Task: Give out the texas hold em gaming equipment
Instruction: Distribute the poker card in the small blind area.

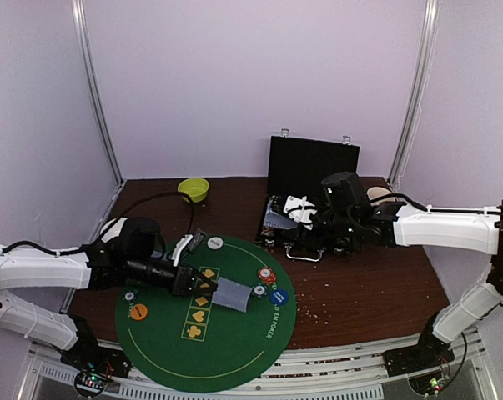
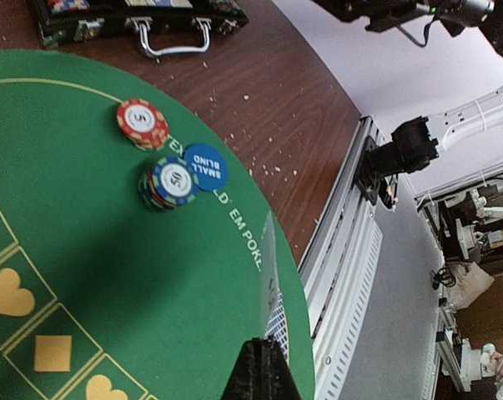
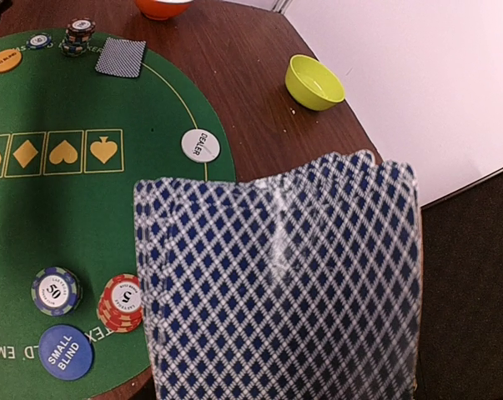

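I had the dark wood table (image 1: 376,287) carrying a round green felt mat (image 1: 234,354) printed with yellow suit boxes. The black hard case (image 1: 314,162) stood open behind the mat's right side, lid upright, metal handle facing the felt. Right gripper (image 1: 305,213) hung over the case, clamped on a fanned deck (image 3: 276,283). Its blue-and-white diamond backs filled the wrist view and hid the fingers, so I couldn't read the jaw gap directly. Left gripper (image 2: 259,371) was over the mat near the suit boxes, jaws pressed together on a single card (image 2: 269,279). The card was thin, seen edge-on from the wrist and clear of the felt. From the top view it sat beside the chips on the right. Lime-green bowl (image 1: 193,189), smooth and glossy, stood on bare wood past the mat's far edge. Flat round discs on the felt: a white dealer disc (image 1: 215,242) at the far edge, a blue small-blind disc (image 2: 206,167) at the right edge and an orange disc (image 1: 138,312) on the left. Touching the blue disc was a blue-green chip stack (image 2: 169,183), with a red chip stack (image 2: 143,123) just beside that, both with ridged, striped rims. More chips (image 1: 130,296) sat by the orange disc. Pale crumbs (image 1: 334,312) speckled the wood on the right.
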